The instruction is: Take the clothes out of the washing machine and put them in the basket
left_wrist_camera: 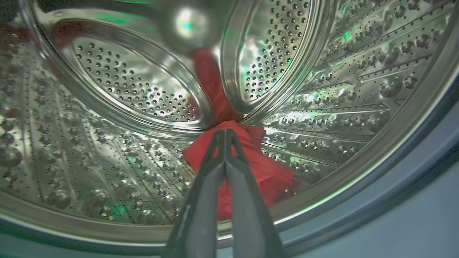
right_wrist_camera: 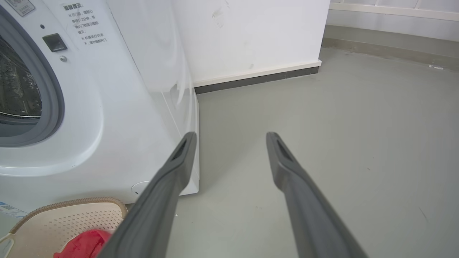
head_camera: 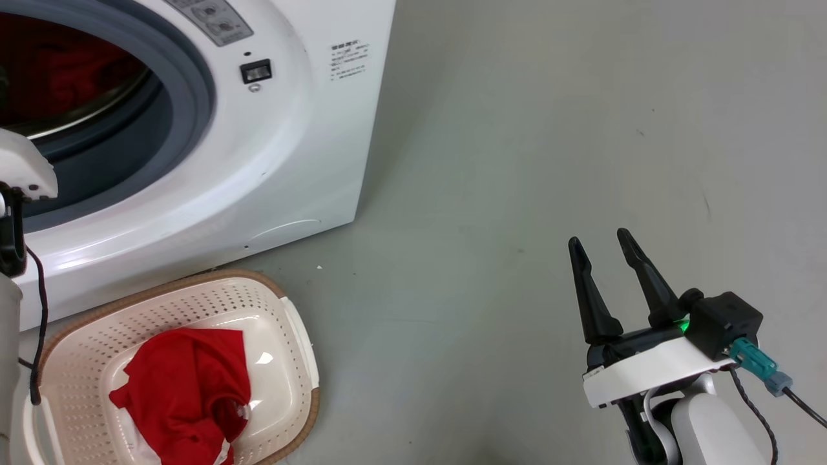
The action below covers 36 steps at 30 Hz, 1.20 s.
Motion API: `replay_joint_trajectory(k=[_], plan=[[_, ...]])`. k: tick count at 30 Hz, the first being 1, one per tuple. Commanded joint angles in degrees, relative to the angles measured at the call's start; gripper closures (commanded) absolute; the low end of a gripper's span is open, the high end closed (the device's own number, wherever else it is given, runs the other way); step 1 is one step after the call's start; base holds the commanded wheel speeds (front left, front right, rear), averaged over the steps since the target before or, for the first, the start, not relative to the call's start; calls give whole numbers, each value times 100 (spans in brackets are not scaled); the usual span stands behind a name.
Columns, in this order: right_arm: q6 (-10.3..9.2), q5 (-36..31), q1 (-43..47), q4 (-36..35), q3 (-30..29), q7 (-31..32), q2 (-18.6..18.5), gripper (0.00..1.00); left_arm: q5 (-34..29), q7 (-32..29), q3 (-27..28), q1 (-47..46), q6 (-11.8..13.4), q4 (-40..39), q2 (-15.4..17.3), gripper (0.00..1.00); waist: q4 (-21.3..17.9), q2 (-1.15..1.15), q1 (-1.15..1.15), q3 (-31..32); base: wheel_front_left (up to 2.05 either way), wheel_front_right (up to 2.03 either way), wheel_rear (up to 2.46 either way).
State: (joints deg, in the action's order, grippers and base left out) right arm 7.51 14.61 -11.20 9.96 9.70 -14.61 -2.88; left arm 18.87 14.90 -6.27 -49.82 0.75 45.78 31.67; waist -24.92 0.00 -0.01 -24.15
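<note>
Left claw [left_wrist_camera: 225, 133] first, nearest the lens in its wrist view: both dark fingers pressed flat together, no gap between them. Tips sit against the upper edge of a red garment [left_wrist_camera: 265, 172] lying bunched on the perforated steel drum [left_wrist_camera: 125, 86], close to the drum's front lip. Cloth peaks right at the tips; cannot tell whether a fold is nipped between them. A red streak above it looks like a reflection in the polished drum back.

Head view: left arm's pale wrist housing [head_camera: 22, 169] at the far left, in front of the grey gasket [head_camera: 187, 84] of the washing machine [head_camera: 291, 148]. Dark red shows inside the porthole.

Right claw [head_camera: 599, 237] at lower right, fingers spread wide, holding nothing, over bare grey floor [head_camera: 517, 161], well apart from machine and basket. Its own wrist view shows the same wide spread [right_wrist_camera: 231, 136], with the machine's [right_wrist_camera: 125, 107] white front to the left and a white wall [right_wrist_camera: 251, 36] beyond.

Basket [head_camera: 245, 276] stands on the floor just beside the machine's base, below the porthole. Second red garment [head_camera: 187, 381] lies crumpled in it, white trim showing at its lower edge. Basket [right_wrist_camera: 71, 218] and that cloth [right_wrist_camera: 84, 243] also show at the lower left of the right wrist view.
</note>
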Motion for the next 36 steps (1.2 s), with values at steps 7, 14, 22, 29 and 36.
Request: replay_joint_trajectory(k=[7, 14, 22, 29, 36], plan=[[-4, -56, 118, -157, -38, 68, 1, 0, 44, -157, -4, 366, 109, -506, 26, 100, 74, 0, 1, 28, 0, 0, 0], [-4, 4, 92, -247, 20, 77, 2, 0, 16, -794, -73, 255, 202, -979, 216, 0, -43, 0, 1, -238, 0, 0, 0], [-4, 143, 7, -211, 158, 25, 2, 0, 60, -1619, -124, -103, 77, -1161, 619, 0, -283, 0, 1, -598, 0, 0, 0], [-4, 270, -99, -185, 340, -18, 3, 0, -50, -2669, -308, -863, -147, -1231, 1048, 0, -490, 0, 1, -1060, 0, 0, 0], [-4, 478, -268, -110, 606, -56, 4, 0, -158, -3758, -523, -1745, -374, -1351, 1393, 0, -700, 0, 1, -1599, 0, 0, 0]])
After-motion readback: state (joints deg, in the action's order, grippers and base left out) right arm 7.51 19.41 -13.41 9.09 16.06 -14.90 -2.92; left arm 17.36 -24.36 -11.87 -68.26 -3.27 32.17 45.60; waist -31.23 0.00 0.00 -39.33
